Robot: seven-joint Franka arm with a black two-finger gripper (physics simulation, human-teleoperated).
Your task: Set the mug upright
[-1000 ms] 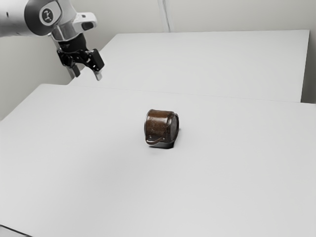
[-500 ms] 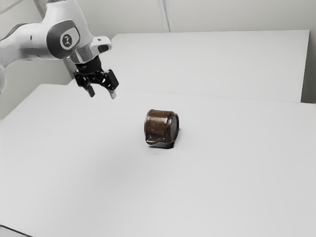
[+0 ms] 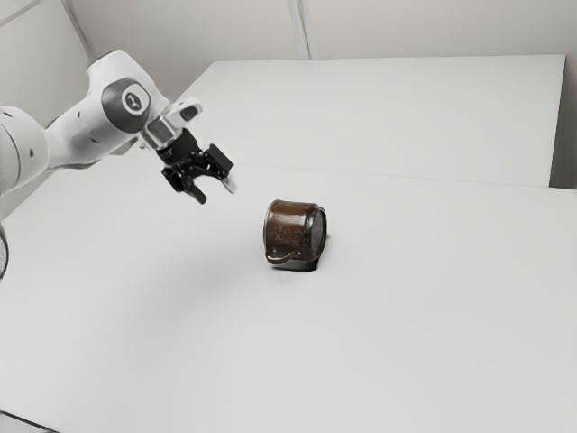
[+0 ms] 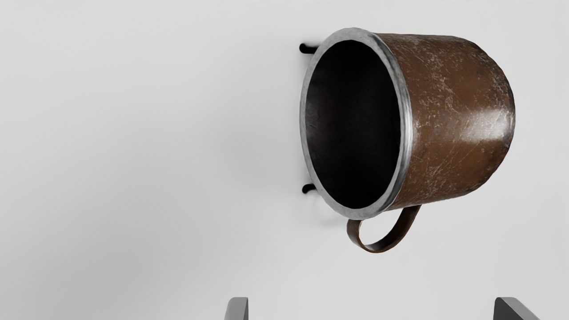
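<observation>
The mug point(image 3: 290, 227) is lying on its side, inward from the far edge of the bench point(image 3: 406, 343), its mouth facing the exterior view's left and its handle point(image 4: 353, 231) jutting sideways. Over the last second it is staying put while the pincer point(image 3: 215, 191) is swinging down toward it from the bench's far corner on that side. The pincer is hovering open and empty, so righting the mug is still needing a grip.
</observation>
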